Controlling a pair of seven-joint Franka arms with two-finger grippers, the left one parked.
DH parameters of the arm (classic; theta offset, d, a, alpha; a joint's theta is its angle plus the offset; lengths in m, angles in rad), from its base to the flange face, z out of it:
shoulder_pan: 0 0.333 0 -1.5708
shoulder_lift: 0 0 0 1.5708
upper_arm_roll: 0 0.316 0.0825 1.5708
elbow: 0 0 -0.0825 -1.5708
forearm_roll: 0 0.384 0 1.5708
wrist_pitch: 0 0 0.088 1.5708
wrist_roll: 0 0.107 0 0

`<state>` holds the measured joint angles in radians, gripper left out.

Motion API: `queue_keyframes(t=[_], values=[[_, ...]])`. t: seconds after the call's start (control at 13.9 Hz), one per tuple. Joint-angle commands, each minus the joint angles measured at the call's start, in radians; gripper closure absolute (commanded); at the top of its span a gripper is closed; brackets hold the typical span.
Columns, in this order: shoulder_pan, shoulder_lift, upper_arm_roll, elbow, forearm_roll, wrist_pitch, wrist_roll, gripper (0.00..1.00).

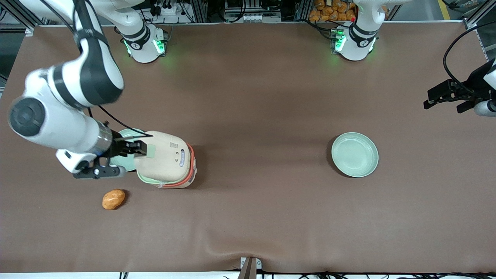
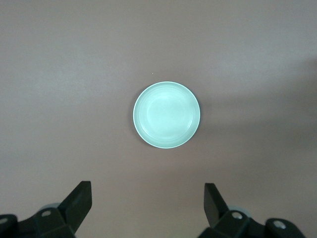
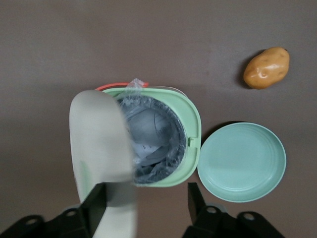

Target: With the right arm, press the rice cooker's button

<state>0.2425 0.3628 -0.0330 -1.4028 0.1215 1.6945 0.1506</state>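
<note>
The rice cooker (image 1: 170, 166) stands on the brown table at the working arm's end, with its coral-orange band (image 1: 190, 170) showing. Its cream lid (image 1: 164, 155) is swung up. In the right wrist view the lid (image 3: 101, 144) stands raised beside the pale green rim (image 3: 194, 130), and the dark inner pot (image 3: 153, 139) holds crumpled clear plastic. The right arm (image 1: 77, 89) reaches over the cooker. Its gripper (image 1: 137, 148) is open and empty at the lid's edge. In the wrist view the gripper (image 3: 146, 202) has one finger (image 3: 96, 203) against the lid.
A pale green plate (image 1: 124, 136) lies beside the cooker, partly under the gripper; it also shows in the wrist view (image 3: 241, 162). An orange-brown potato (image 1: 113, 198) lies nearer the front camera. A second green plate (image 1: 354, 154) lies toward the parked arm's end.
</note>
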Motion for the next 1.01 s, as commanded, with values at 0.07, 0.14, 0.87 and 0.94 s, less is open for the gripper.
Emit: queue_keyframes(t=[0.07, 0.14, 0.87, 0.94], values=[[-0.037, -0.074, 0.011, -0.001, 0.023, -0.07, 0.003, 0.0], [-0.045, -0.097, 0.013, -0.001, 0.023, -0.091, 0.0, 0.0], [-0.173, -0.283, -0.063, 0.021, -0.052, -0.297, -0.224, 0.0], [-0.173, -0.285, -0.079, 0.021, -0.075, -0.299, -0.244, 0.0]])
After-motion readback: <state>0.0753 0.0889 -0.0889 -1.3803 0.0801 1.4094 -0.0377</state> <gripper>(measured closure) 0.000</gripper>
